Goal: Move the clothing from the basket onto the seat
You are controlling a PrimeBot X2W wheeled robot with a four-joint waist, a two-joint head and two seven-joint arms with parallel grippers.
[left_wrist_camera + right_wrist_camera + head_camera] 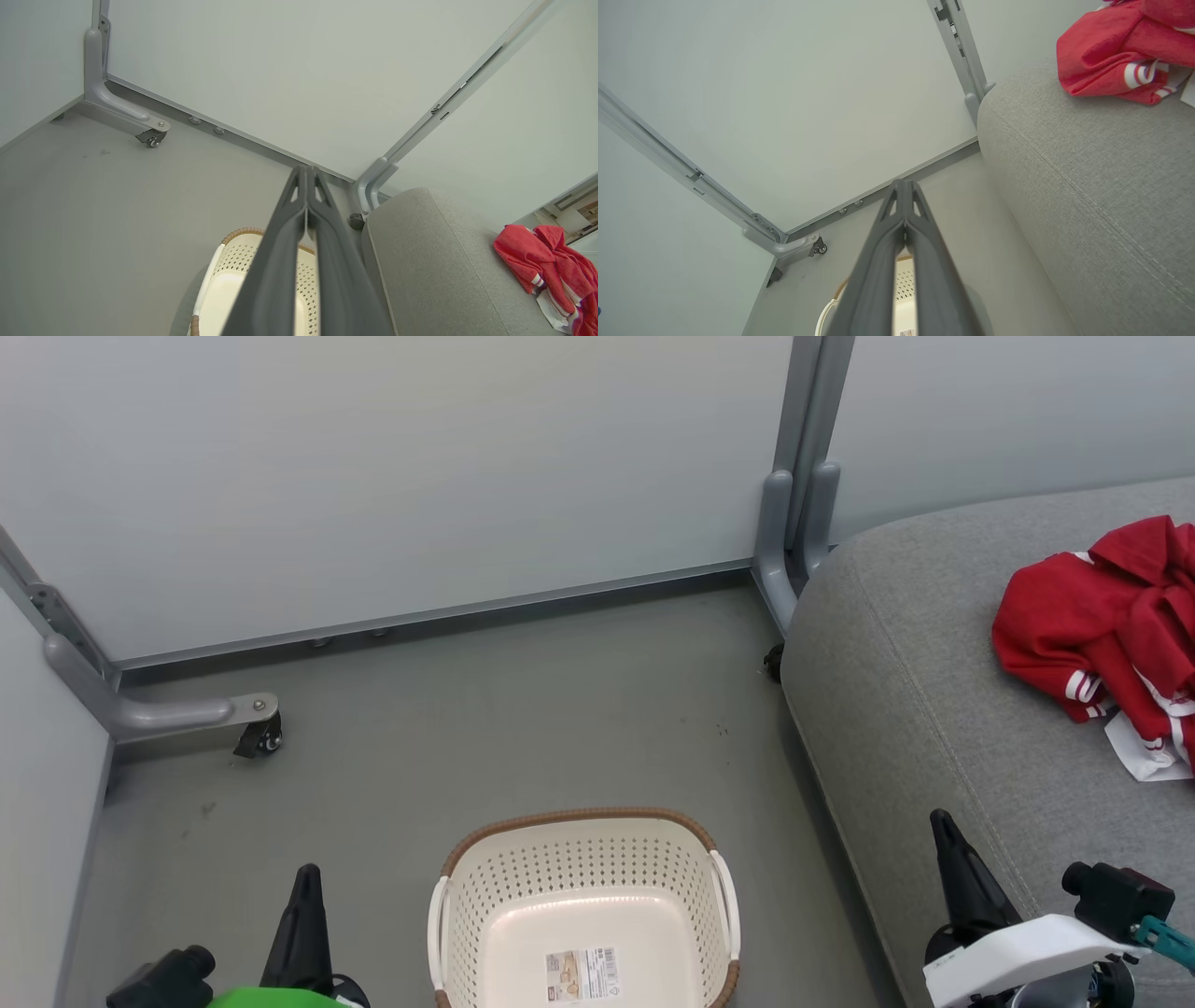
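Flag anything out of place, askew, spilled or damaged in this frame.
Nothing stands out. The bright red white-striped fabric clothing lies crumpled on the large grey upholstered seat. The cream perforated plastic basket stands upright on the floor, empty apart from a label on its bottom.

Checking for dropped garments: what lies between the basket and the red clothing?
In the head view, a strip of bare grey floor, then bare seat fabric, lies between the basket and the clothing.

Basket open-topped, bare inside; seat edge close right; floor bare beyond.
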